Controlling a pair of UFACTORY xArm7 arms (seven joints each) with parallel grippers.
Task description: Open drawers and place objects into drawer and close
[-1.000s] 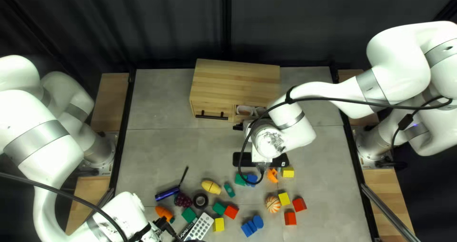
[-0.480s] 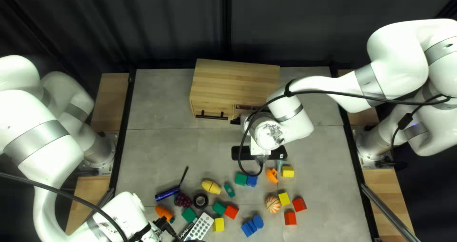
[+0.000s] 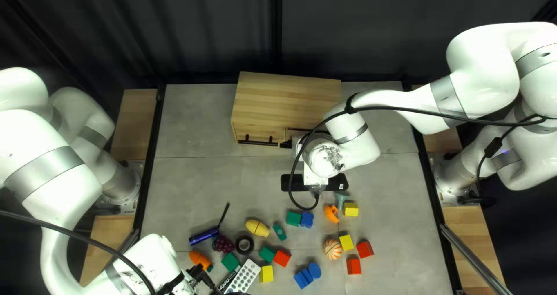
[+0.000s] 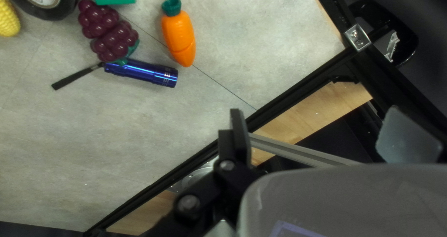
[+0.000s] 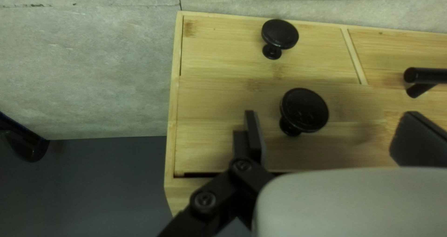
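Straddling the upper knob [image 5: 304, 110] with right end effector [image 5: 331, 125] wide, left end effector [image 4: 321, 125] likewise, probably aimed at closing the drawer [image 5: 209, 139].

Bench [image 3: 191, 173]: mottled grey. Cabinet [image 3: 290, 95] by far edge: pale yellow-brown, streaked grain; knobs [image 5: 303, 110] black. Toward near edge: ball [image 3: 332, 249], orange and cream stripes; carrot [image 4: 179, 36] orange, green top; grapes [image 4: 103, 23] dark purple; flashlight [image 4: 144, 73] metallic blue; corn [image 3: 257, 227] yellow; tape roll [image 4: 64, 8] black, white core. Block [image 3: 365, 249] nearest right edge: red.
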